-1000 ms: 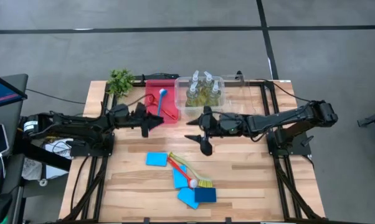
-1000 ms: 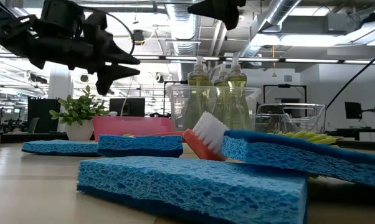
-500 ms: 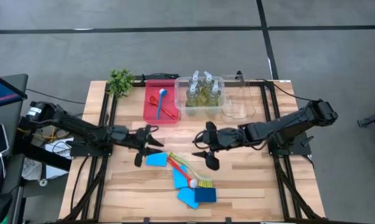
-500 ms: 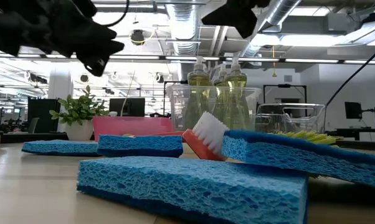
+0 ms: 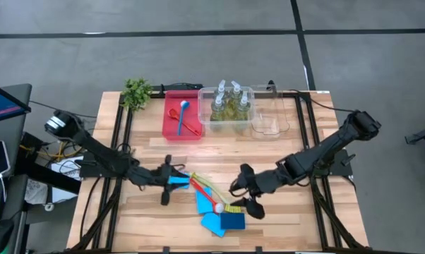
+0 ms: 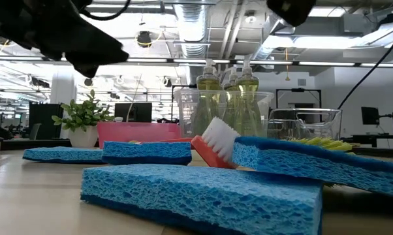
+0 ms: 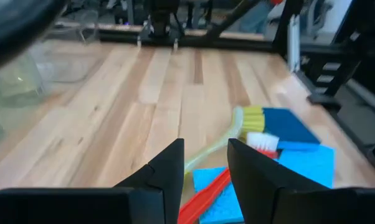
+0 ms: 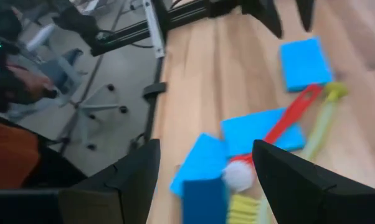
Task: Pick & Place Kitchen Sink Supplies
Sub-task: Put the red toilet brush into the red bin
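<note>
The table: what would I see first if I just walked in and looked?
Probably the pile of blue sponges with a red brush and a yellow brush lying across them, near the table's front. Both open end effectors hang beside it, the left end effector at the lone sponge and the right end effector by the brush heads. At the back, bottles stand in a clear bin.

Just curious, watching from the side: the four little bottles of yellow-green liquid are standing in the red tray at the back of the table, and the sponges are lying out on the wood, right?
Not quite. The bottles stand in the clear plastic bin beside the red tray, not in the tray, as the high view shows. The tray holds a blue brush and a red one. The sponges do lie on the wood.
</note>
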Motion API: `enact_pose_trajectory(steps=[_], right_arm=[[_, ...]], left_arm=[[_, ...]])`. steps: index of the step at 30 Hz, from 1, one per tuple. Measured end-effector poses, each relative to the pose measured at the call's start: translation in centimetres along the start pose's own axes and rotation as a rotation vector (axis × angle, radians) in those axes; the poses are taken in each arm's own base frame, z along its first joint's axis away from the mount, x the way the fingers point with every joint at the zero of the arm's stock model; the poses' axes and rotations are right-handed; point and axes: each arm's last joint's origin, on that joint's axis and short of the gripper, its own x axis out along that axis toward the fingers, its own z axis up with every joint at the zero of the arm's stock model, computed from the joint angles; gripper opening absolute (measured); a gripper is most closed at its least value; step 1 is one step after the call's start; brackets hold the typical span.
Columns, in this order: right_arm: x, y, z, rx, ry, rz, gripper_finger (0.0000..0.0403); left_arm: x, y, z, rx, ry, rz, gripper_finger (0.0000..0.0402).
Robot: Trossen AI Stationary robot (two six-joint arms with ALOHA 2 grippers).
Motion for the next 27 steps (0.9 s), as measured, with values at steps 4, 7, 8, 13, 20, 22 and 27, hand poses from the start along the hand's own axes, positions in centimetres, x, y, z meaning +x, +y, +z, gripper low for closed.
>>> enact_pose_trajectory(steps=[4, 7, 8, 13, 20, 22, 27], right_arm=[[-0.3, 1.2, -0.8, 0.068, -0.008, -0.003, 0.0249], [-0.6, 2.0, -1.3, 0.065, -0.034, -0.031, 0.0249], [-0.7, 2.3, -1.4, 0.06, -0.042, -0.038, 0.0249], [-1.1, 3.1, -2.0, 0.061, -0.055, -0.037, 0.0249], [-1.3, 3.7, -2.4, 0.052, -0.043, -0.016, 0.0249], [-1.3, 3.7, -2.4, 0.048, -0.044, -0.017, 0.0249], [-1.2, 3.6, -2.3, 0.022, -0.059, -0.042, 0.0249]], left_arm=[[2.2, -1.0, -0.9, 0.039, 0.066, 0.024, 0.0124], [3.5, -1.6, -2.1, 0.06, 0.147, 0.039, 0.0124], [3.9, -1.8, -2.5, 0.071, 0.175, 0.043, 0.0124], [4.8, -2.2, -4.2, 0.148, 0.294, 0.062, 0.0124], [5.2, -1.7, -5.4, 0.189, 0.359, 0.088, 0.0124], [5.1, -1.5, -5.7, 0.214, 0.392, 0.103, 0.0124], [4.9, -1.3, -6.0, 0.243, 0.416, 0.145, 0.0124]])
